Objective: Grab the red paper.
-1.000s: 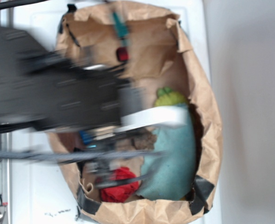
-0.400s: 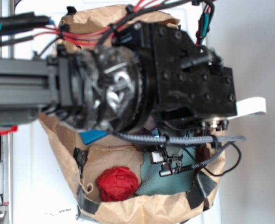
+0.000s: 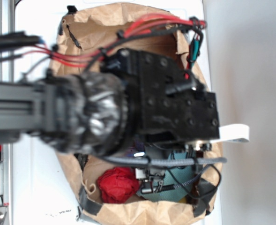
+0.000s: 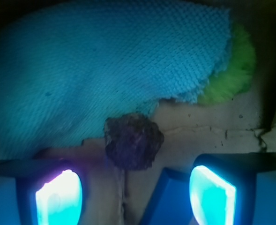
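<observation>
The red paper (image 3: 118, 184), a crumpled red ball, lies on the floor of the brown paper bag (image 3: 142, 213), near its front left corner. The black wrist body (image 3: 170, 103) hangs over the bag's middle, up and to the right of the ball, and hides the fingers in the exterior view. In the wrist view my gripper (image 4: 135, 197) is open, its lit fingertips (image 4: 58, 199) wide apart over bare bag floor. The red paper is out of the wrist view.
Below the gripper in the wrist view lie a teal cloth (image 4: 105, 70), a green fuzzy thing (image 4: 236, 70), a dark brown lump (image 4: 133, 140) and the corner of a blue block (image 4: 168, 197). Bag walls ring everything. Cables (image 3: 166, 161) dangle under the wrist.
The arm swung in over the bag, then shifted a little left and toward the bag's front. The red paper has stayed put.
</observation>
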Controlling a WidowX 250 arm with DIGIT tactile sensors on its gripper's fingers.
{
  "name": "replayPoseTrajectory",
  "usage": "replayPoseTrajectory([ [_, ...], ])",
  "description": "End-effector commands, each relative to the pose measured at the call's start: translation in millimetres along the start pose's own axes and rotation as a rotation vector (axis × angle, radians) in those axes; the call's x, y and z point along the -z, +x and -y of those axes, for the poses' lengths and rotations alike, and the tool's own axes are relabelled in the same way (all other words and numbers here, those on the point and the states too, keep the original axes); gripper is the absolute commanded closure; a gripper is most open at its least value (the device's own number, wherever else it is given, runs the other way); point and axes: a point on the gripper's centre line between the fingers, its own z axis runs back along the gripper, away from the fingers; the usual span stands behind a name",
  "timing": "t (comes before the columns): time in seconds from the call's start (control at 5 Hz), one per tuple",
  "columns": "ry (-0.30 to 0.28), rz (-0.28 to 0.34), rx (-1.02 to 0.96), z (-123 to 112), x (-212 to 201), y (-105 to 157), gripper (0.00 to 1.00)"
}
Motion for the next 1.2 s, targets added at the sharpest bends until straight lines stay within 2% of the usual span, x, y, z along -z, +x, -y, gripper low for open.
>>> replayPoseTrajectory([
  [0.0,-0.066,0.047,0.072,-5,-18,5,0.00],
  [0.4,-0.105,-0.003,0.120,-6,-18,-3,0.00],
  [0.6,-0.091,-0.042,0.166,-14,-10,-15,0.00],
  [0.8,-0.124,-0.066,0.166,-7,-12,-15,0.00],
  [1.0,-0.211,-0.092,0.129,-18,-20,-7,0.00],
])
